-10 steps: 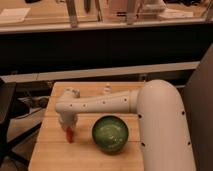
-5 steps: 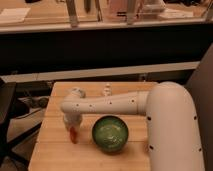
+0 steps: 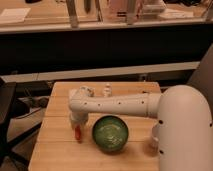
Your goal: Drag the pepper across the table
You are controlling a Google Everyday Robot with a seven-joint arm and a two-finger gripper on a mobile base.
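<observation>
The pepper (image 3: 78,133) is a small red-orange sliver on the light slatted table (image 3: 60,155), left of the green bowl. My white arm reaches across from the right, and the gripper (image 3: 76,123) points down right over the pepper's upper end, at or just above the table. The gripper hides part of the pepper.
A round dark green bowl (image 3: 110,133) sits at the table's middle, close to the right of the pepper. A small white bottle-like object (image 3: 106,90) stands near the table's back edge. A dark counter with a pale edge (image 3: 100,72) runs behind the table. A dark chair (image 3: 7,115) is at the left.
The arm and gripper have shifted slightly right, and the pepper has moved with them, closer to the bowl.
</observation>
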